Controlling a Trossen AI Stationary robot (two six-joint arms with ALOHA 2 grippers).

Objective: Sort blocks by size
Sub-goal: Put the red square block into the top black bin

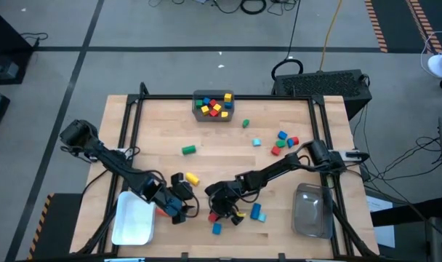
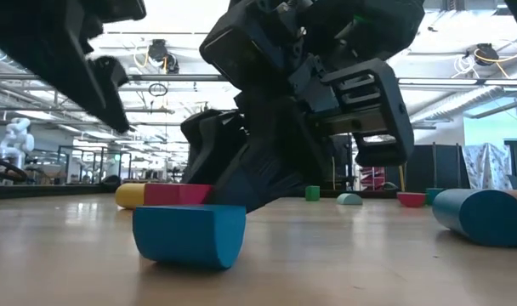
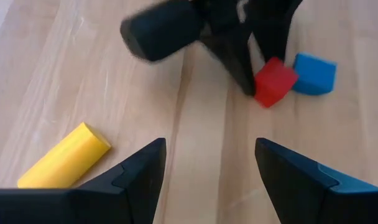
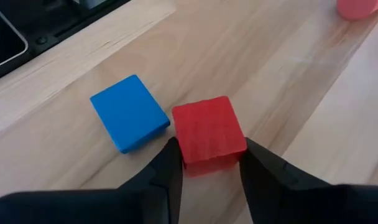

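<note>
Bare tabletop (image 1: 163,124) open at left rear, blue block (image 4: 129,112) crowding the red cube (image 4: 209,130), right gripper (image 1: 222,209) and left gripper (image 1: 183,206) near each other.

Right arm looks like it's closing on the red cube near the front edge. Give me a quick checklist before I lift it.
1. Red cube sits between the right gripper fingers: ok, one finger at each side.
2. Grip fully closed on it: cannot tell, the fingers look to touch its sides.
3. Blue block clear of the fingers: not ok, it lies right beside the cube, close to one finger.
4. Left gripper out of the way: ok, open, empty, pointing at the cube from nearby.
5. Yellow bar clear of the lift: ok, off to the side.
6. Clear bin free to receive: ok.
</note>
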